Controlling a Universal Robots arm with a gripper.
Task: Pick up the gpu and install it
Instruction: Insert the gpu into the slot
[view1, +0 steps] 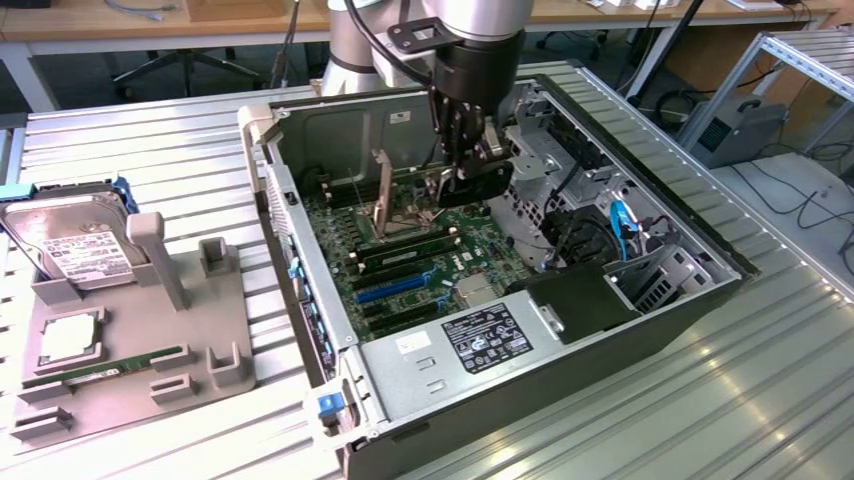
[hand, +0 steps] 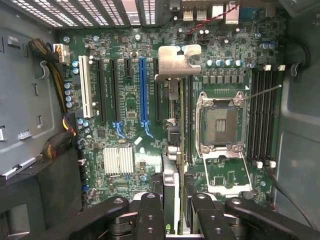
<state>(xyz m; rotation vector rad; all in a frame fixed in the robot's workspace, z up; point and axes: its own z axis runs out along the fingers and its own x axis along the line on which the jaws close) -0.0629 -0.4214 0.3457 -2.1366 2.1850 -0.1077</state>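
wrist view: the gripper (hand: 175, 207) is half closed, clamping the gpu (hand: 177, 62) on edge over the motherboard (hand: 120, 115), between the blue slot (hand: 142, 90) and the cpu socket (hand: 220, 122). exterior view: the power supply label (view1: 487, 340) and the hard drive (view1: 74, 250) label have print too small to read.

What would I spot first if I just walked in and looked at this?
The big open computer case in the middle of the metal table, with the robot arm reaching down into it. Its fingers hold a graphics card on edge over the green board inside. On the exterior view's left, a hard drive sits in a grey tray.
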